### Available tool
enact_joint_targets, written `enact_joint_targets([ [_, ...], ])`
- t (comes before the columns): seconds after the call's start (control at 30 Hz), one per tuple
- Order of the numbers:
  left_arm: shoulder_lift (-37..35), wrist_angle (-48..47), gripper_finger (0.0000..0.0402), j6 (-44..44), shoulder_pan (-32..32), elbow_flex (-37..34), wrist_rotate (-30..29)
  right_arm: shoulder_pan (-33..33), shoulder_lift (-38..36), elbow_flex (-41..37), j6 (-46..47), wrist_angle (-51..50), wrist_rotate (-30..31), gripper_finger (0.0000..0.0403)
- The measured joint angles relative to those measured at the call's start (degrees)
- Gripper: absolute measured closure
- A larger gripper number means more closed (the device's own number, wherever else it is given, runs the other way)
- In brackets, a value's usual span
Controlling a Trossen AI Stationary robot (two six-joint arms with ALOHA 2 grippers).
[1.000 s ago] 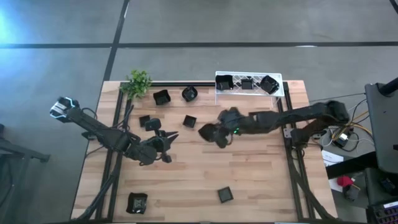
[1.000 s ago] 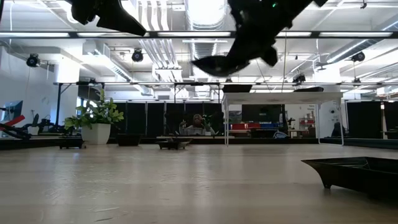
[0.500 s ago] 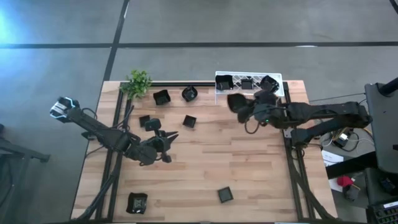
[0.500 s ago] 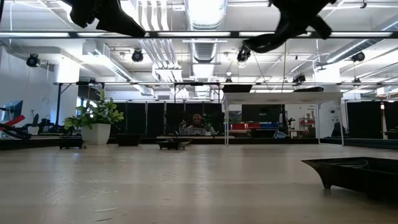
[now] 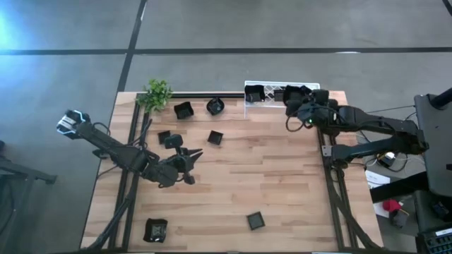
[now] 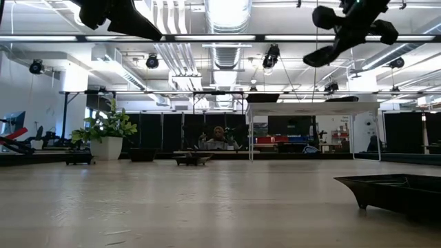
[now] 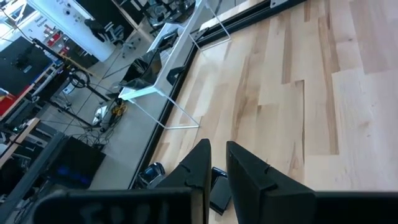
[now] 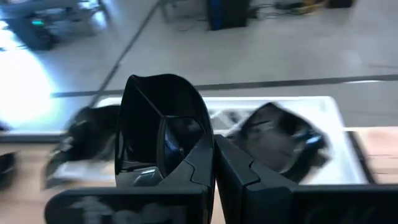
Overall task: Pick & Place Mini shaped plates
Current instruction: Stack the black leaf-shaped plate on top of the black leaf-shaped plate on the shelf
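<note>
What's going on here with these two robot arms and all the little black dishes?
The right gripper holds a small black plate in its shut fingers, up over the white rack at the table's far edge, where other plates already sit. The left gripper hovers over the middle of the wooden table, holding nothing. More plates lie scattered across the table.

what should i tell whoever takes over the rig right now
Right gripper: jaws shut on a plate, raised over the white rack at the table's far edge.
Left gripper: empty, jaws nearly closed, waiting above the table's left half.
Done: two plates show in the rack; a third may sit under the arm.
Left: drop the held plate in the rack, then fetch four plates near the plant, plus two at the near edge.
</note>
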Motion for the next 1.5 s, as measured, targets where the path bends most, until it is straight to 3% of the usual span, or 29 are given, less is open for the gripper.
enact_joint_targets([
  [0.43,0.00,0.00,0.0354,0.07,0.00,-0.06,0.00,-14.34,0.14,-0.19,1.76,-9.06,-0.24,0.0394],
  [0.97,0.00,0.13,0.0354,0.07,0.00,-0.02,0.00,-19.62,0.32,-6.36,2.69,-4.54,-2.09,0.0394],
  [1.2,0.00,0.34,0.0354,0.07,0.00,-0.06,-0.02,-21.04,0.32,-8.77,-2.31,2.74,-2.12,0.0394],
  [1.5,-0.02,0.28,0.0354,0.07,-0.02,-0.04,-0.02,-21.89,0.40,-9.09,-2.99,2.90,-3.06,0.0394],
])
